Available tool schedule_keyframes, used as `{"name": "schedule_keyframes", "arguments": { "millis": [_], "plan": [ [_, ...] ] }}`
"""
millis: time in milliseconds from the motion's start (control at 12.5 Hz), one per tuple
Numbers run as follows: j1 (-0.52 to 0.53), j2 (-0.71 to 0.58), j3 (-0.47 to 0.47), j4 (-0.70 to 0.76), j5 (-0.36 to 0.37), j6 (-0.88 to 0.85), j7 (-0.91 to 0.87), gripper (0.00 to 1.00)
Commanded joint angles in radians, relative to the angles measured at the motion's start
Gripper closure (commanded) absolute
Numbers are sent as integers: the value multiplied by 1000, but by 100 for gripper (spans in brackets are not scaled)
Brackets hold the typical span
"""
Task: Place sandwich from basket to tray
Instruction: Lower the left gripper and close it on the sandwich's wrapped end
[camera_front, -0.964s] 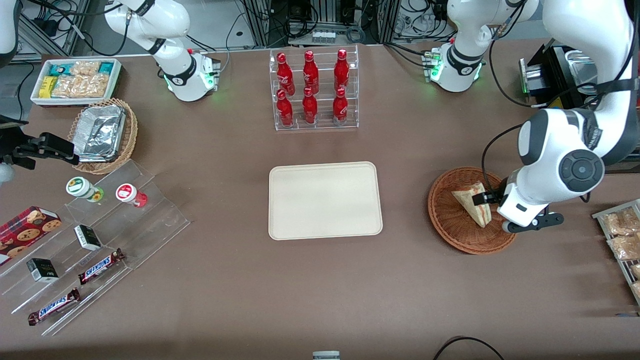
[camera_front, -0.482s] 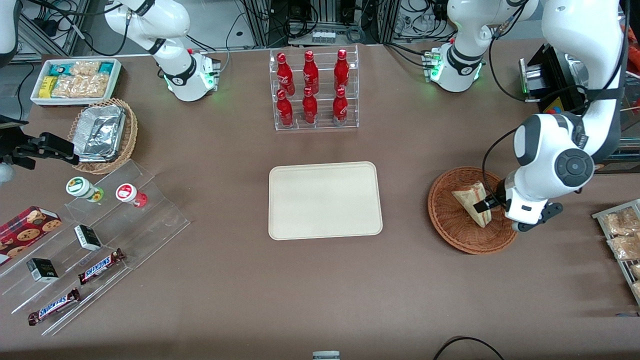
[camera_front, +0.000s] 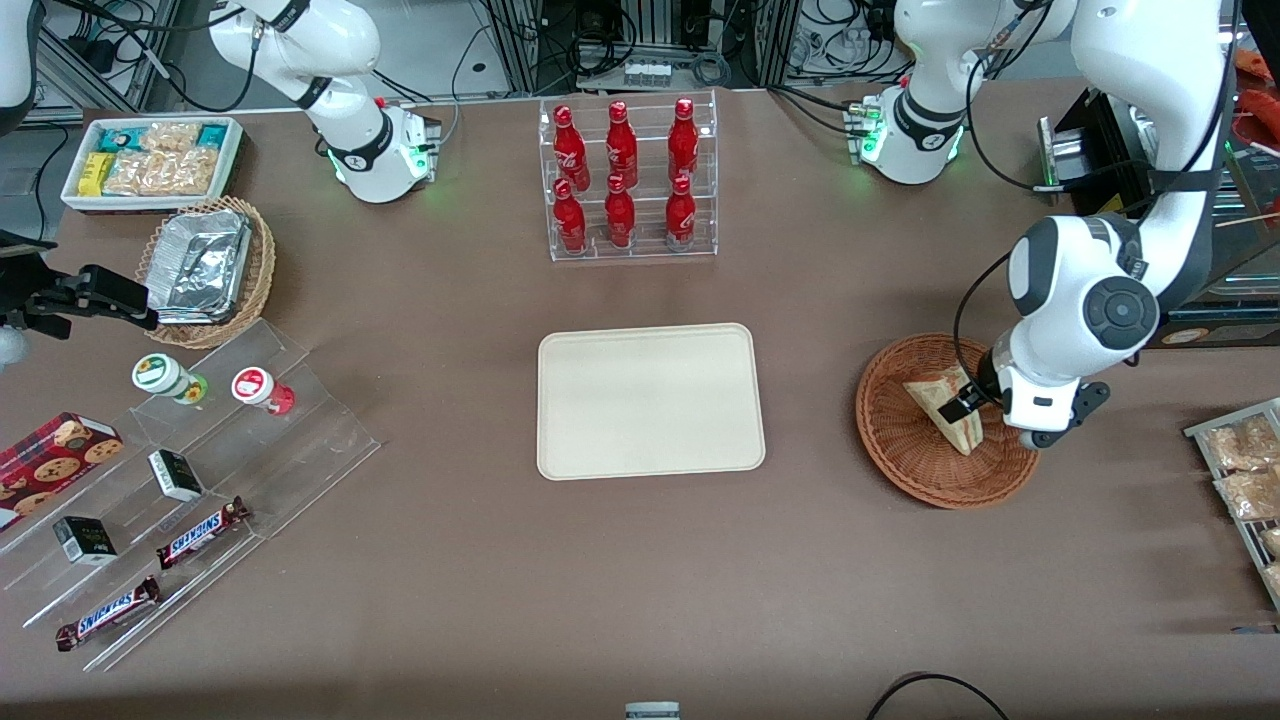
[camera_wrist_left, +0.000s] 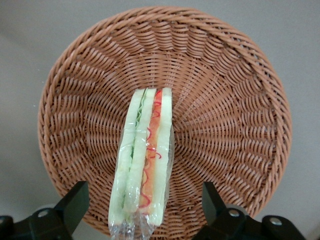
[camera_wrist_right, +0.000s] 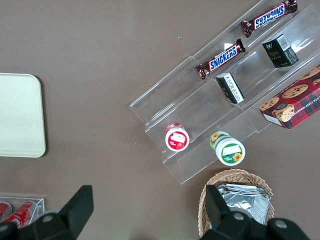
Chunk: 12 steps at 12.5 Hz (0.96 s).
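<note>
The sandwich (camera_front: 932, 392) is a wrapped pale wedge lying in the round reddish-brown basket (camera_front: 900, 455) toward the working arm's end of the table. In the left wrist view the sandwich (camera_wrist_left: 145, 155) stands on edge, showing green, white and red layers, in the middle of the basket (camera_wrist_left: 235, 100). My left gripper (camera_front: 966, 408) is over the basket and open. Its fingers (camera_wrist_left: 75, 200) are still well above the sandwich. The gripper (camera_wrist_left: 144, 205) holds nothing. The cream tray (camera_front: 650, 400) lies bare at the table's middle, beside the basket.
A clear rack of red bottles (camera_front: 625, 180) stands farther from the front camera than the tray. A wire rack of snack packets (camera_front: 1245, 480) sits beside the basket at the table's edge. Stepped acrylic shelves with snacks (camera_front: 180, 480) and a tan basket of foil containers (camera_front: 205, 265) lie toward the parked arm's end.
The left arm's wrist has come down and turned over the basket, bringing the open fingers closer to the sandwich. The sandwich and basket have not moved.
</note>
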Motion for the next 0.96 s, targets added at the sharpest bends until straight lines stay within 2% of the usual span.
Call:
{"name": "schedule_keyframes", "arguments": {
  "millis": [0,642,723,803,883],
  "plan": [
    [-5,-36,-1,-65,-4,50,-20,0],
    [-12,-21,-1,-136,-3,155,-16,0],
    [-12,-21,-1,-139,-1,159,-15,6],
    [-12,-21,-1,-139,-1,159,-13,20],
    [-12,-21,0,-140,0,159,-13,43]
  ]
}}
